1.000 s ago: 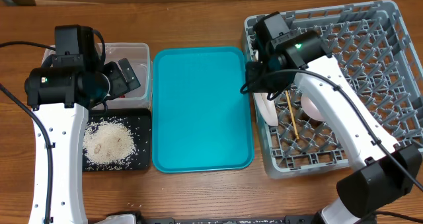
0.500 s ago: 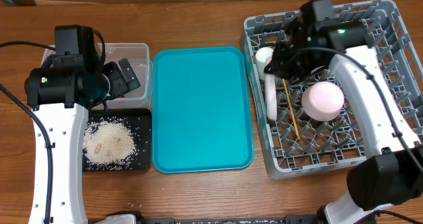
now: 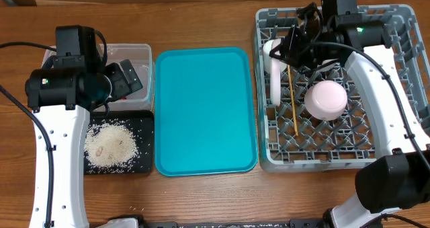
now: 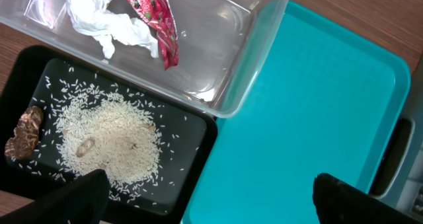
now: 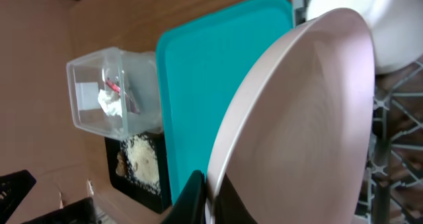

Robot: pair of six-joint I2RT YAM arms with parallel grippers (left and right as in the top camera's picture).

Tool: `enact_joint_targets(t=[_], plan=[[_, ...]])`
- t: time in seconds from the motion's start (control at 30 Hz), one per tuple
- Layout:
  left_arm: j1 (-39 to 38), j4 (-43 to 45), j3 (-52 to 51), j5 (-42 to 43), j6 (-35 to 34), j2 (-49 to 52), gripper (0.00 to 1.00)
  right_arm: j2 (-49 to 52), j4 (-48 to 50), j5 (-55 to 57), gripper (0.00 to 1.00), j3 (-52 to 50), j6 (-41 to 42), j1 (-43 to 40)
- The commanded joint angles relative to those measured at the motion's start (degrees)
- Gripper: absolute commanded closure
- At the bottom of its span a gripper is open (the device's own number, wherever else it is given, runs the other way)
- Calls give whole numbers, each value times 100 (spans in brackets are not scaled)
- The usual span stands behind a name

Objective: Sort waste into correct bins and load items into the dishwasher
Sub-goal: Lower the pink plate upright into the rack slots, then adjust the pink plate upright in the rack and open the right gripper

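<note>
The pale-pink plate (image 5: 310, 118) stands on edge at the left side of the grey dishwasher rack (image 3: 322, 163), and my right gripper (image 5: 208, 201) is shut on its rim. In the overhead view the plate (image 3: 274, 83) has a white cup (image 3: 269, 50) behind it. A chopstick (image 3: 292, 100) and an upturned pink bowl (image 3: 326, 98) lie to its right. My left gripper (image 4: 215, 204) hangs open and empty over the clear tub. Rice (image 4: 109, 141) with brown bits (image 4: 23, 135) covers the black tray. The clear tub (image 4: 251, 65) holds the tissue (image 4: 106, 22) and the red wrapper (image 4: 158, 19).
The teal serving tray (image 3: 205, 110) lies bare between the bins and the rack. A few rice grains (image 3: 134, 210) are scattered on the wooden table near the front edge. My right arm (image 3: 376, 60) arches over the rack's back right.
My right gripper has swung from the rack's left edge toward its back, carrying the plate. The rack has turned to sit square with the table. The left arm has not moved.
</note>
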Motion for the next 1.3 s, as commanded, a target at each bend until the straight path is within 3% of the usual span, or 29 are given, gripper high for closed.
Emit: enact_joint_targets(t=[0.0, 0.47, 0.87, 1.03, 1.27], plan=[[22, 7, 50, -76, -17, -9, 0, -46, 184, 481, 96, 111, 109, -188], [22, 7, 50, -76, -17, -9, 0, -507, 127, 315, 96, 483, 50, -503], [24, 7, 50, -76, -17, -9, 0, -669, -750, 249, 96, 315, -428, -949], [24, 4, 50, -76, -17, -9, 0, -669, -693, -1207, 96, 313, -863, -949], [-4, 7, 50, -74, -17, -7, 0, -669, -951, -1751, 96, 313, -1410, -979]])
